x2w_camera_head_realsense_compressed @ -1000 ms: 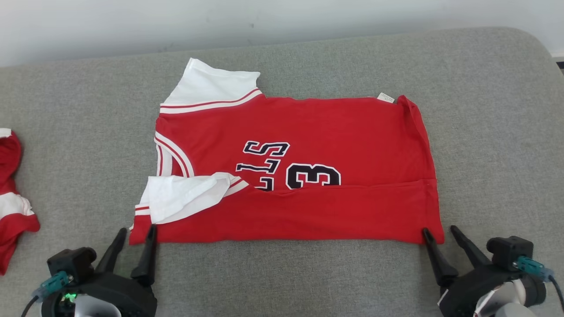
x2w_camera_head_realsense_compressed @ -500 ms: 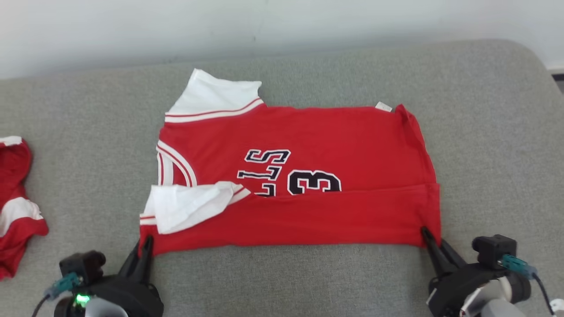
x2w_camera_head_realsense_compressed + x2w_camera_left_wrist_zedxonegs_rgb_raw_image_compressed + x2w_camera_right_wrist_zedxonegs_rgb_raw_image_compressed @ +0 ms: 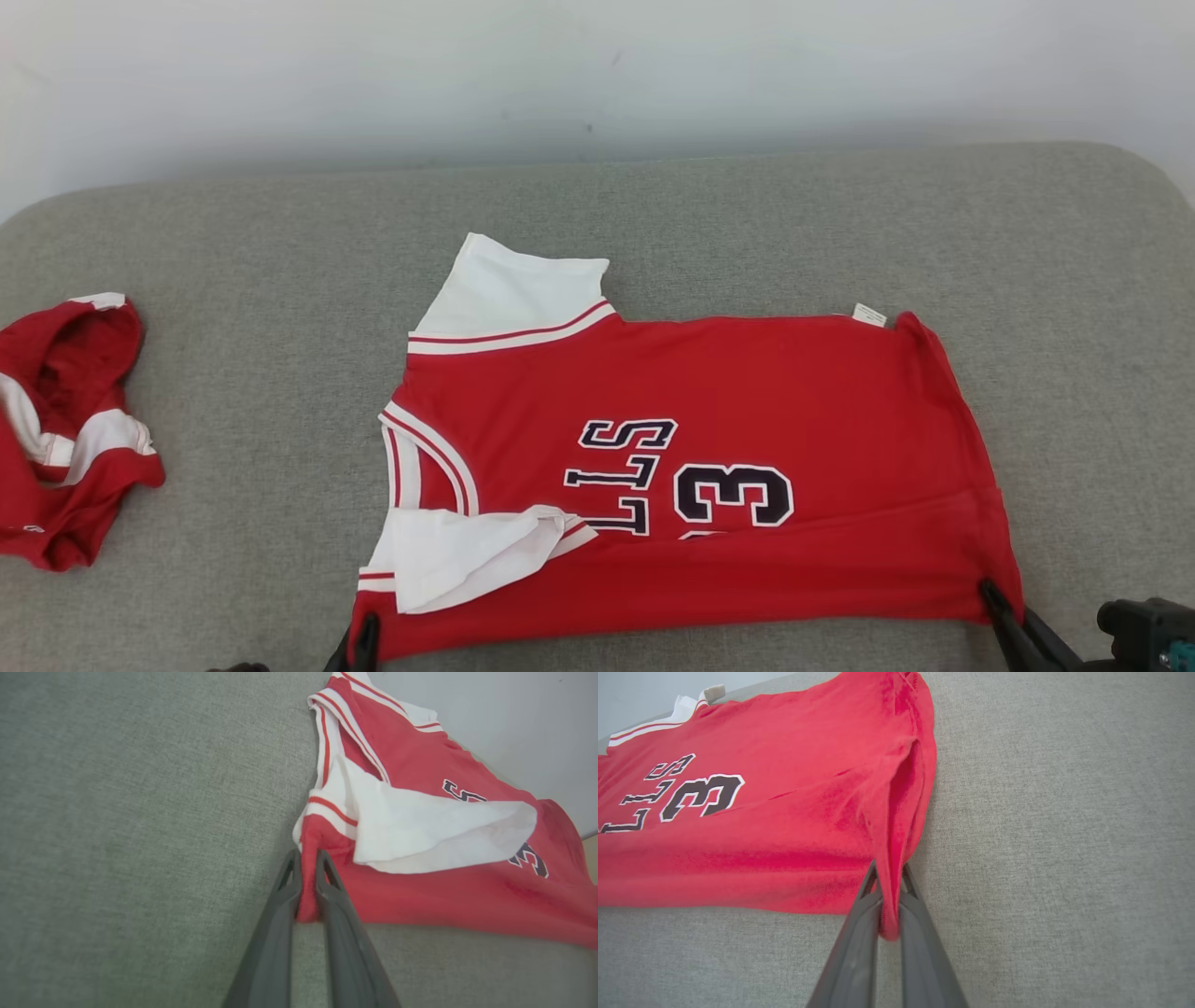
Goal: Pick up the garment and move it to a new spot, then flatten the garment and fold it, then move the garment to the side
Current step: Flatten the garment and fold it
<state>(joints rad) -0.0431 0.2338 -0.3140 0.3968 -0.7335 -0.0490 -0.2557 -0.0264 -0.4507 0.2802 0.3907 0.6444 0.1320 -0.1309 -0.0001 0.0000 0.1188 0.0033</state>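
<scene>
- Dark fingers of the left gripper lie low along the grey cushion, clenched on the jersey at its near left corner.
- Right gripper likewise, pinching the near right corner.
- Red jersey, numeral 3 showing, lies flat toward the cushion's front edge, near strip folded over, white sleeve rumpled.

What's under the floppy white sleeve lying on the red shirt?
The white sleeve lies folded over the red shirt. Red cloth and the striped trim peek out beside it, and black letters start near its tip. What lies right under it is covered, so I cannot tell.
</scene>
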